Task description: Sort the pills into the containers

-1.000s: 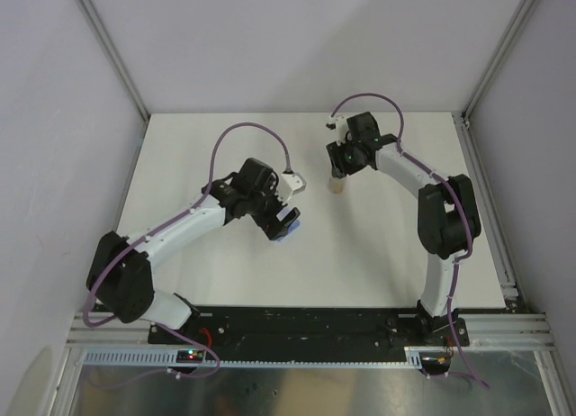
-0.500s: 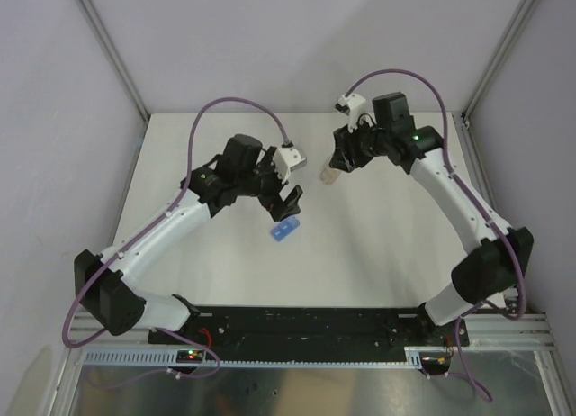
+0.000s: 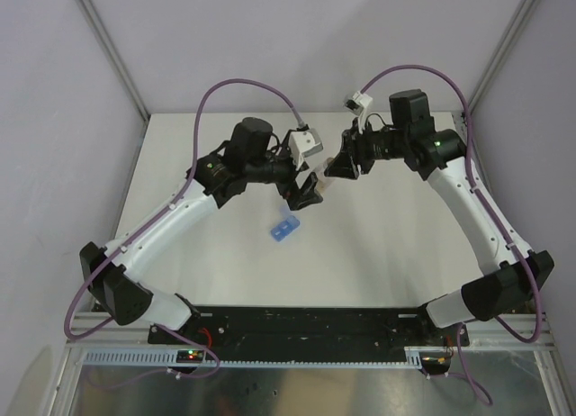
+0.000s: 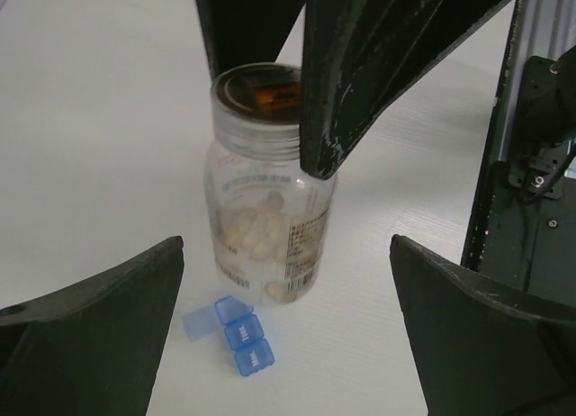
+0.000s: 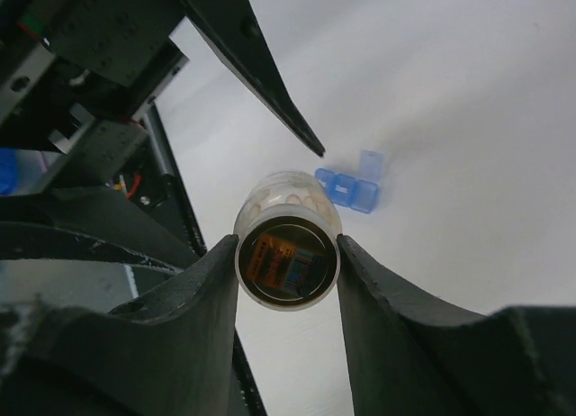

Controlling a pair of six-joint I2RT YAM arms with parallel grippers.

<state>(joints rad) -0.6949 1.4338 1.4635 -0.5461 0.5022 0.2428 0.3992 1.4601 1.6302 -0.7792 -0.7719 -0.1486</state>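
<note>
My right gripper [image 3: 337, 168] is shut on a small clear vial [image 5: 288, 254] and grips it by its capped end. Pale beige pills [image 4: 256, 231] fill the vial [image 4: 265, 209]; an orange label shows at its end. In the top view the vial [image 3: 322, 184] is mostly hidden between the two grippers. My left gripper [image 3: 304, 193] is open wide, its fingers [image 4: 99, 326] on either side of the vial without touching it. The blue three-compartment container [image 3: 285, 229] lies on the table with one end lid open. It also shows in the left wrist view [image 4: 238, 333] and the right wrist view [image 5: 349, 189].
The white table [image 3: 387, 254] is walled by grey panels at the left, back and right. The black base rail [image 3: 306, 324] runs along the near edge. Purple cables [image 3: 243, 87] loop above both arms.
My left gripper left the blue container on the table and moved up and right. My right gripper lifted the vial higher. The two grippers now meet mid-table.
</note>
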